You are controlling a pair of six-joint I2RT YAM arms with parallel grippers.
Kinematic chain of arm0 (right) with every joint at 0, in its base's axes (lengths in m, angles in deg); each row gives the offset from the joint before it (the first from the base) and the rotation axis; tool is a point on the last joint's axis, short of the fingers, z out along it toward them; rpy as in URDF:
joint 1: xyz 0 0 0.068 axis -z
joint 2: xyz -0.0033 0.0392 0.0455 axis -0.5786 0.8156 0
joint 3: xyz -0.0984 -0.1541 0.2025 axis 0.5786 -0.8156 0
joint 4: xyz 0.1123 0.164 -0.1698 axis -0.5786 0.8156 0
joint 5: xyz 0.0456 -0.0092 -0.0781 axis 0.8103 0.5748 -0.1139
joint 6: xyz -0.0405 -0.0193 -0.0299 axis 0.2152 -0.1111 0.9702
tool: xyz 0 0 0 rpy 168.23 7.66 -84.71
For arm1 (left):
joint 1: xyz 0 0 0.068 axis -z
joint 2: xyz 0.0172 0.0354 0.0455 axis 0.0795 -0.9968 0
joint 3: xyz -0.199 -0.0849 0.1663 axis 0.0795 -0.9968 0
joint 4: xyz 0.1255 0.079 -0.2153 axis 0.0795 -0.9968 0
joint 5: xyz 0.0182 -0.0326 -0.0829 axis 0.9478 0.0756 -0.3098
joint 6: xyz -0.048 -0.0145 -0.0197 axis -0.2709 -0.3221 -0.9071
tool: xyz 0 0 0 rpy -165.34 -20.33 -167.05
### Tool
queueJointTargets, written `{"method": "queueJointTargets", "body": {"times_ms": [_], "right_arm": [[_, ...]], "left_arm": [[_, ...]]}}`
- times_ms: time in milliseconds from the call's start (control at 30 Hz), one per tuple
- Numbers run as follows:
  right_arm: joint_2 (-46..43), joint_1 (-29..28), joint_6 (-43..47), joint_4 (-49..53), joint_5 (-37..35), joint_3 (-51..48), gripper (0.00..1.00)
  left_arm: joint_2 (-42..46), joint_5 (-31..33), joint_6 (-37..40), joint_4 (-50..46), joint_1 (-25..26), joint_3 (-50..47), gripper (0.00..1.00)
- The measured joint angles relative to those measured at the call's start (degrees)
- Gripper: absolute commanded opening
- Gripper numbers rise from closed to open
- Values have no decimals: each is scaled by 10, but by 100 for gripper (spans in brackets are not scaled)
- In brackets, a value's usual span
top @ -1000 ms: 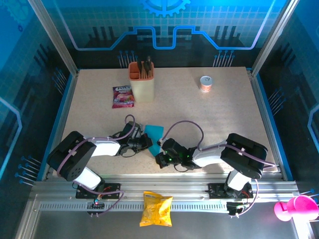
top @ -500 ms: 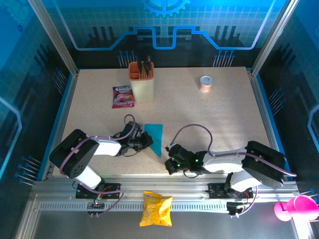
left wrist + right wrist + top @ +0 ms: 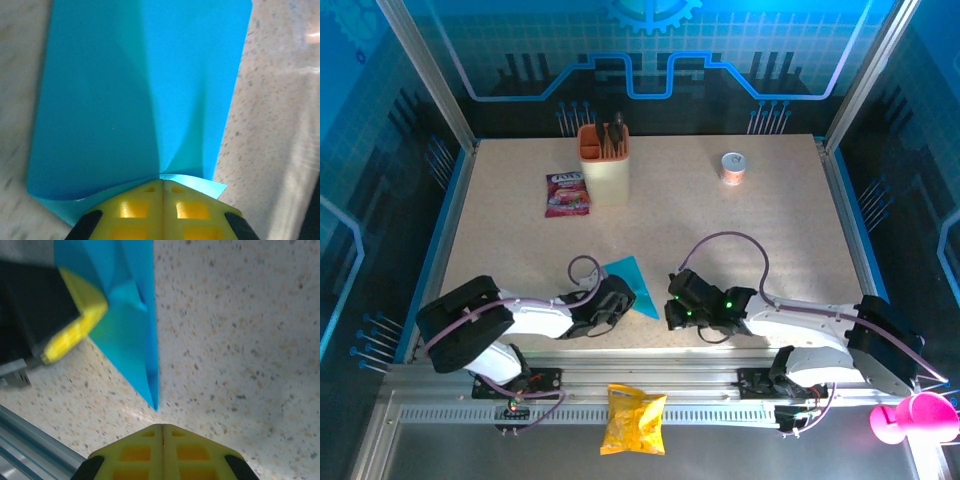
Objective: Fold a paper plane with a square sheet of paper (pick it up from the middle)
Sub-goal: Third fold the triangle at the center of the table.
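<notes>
The square sheet of paper point(image 3: 635, 278), bright cyan-blue, lies folded into a layered, tapering shape near the table's front middle. My left gripper point(image 3: 623, 293) sits at its near-left edge. In the left wrist view the yellow jaws point(image 3: 162, 181) are shut on the paper point(image 3: 140, 90), whose creases run together at the tips, with a pale flap under them. My right gripper point(image 3: 672, 300) is just right of the paper. In the right wrist view it point(image 3: 162, 426) is shut on nothing, a little short of the paper's pointed corner point(image 3: 153, 402). One left fingertip point(image 3: 75, 315) rests on the paper there.
An orange-cream holder point(image 3: 604, 165) with tools stands at the back, a pink-purple snack packet point(image 3: 567, 194) to its left. A small cup point(image 3: 733, 167) sits at the back right. A yellow crisp bag point(image 3: 633, 420) lies on the front rail between the arm bases.
The right arm has swung out to the right and its gripper has backed off the paper. The left gripper shifted slightly nearer, and the paper's outline turned and widened with it.
</notes>
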Motion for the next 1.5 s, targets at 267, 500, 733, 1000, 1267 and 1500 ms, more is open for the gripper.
{"method": "queueJointTargets", "body": {"times_ms": [267,500,733,1000,1267,1500], "right_arm": [[-9,50,-33,-37,16,-12,0],[4,39,-63,-92,55,-26,0],[76,-38,-79,-143,60,-8,0],[137,-44,-89,-184,43,12,0],[170,-7,-86,-201,43,13,0],[195,31,-63,-208,66,14,0]], "left_arm": [[30,93,24,-138,15,80,5],[98,89,134,-197,-8,104,5],[202,28,223,-260,-90,78,7],[248,-42,310,-309,-138,65,7],[247,-115,343,-302,-138,57,8],[251,-174,339,-261,-138,17,8]]}}
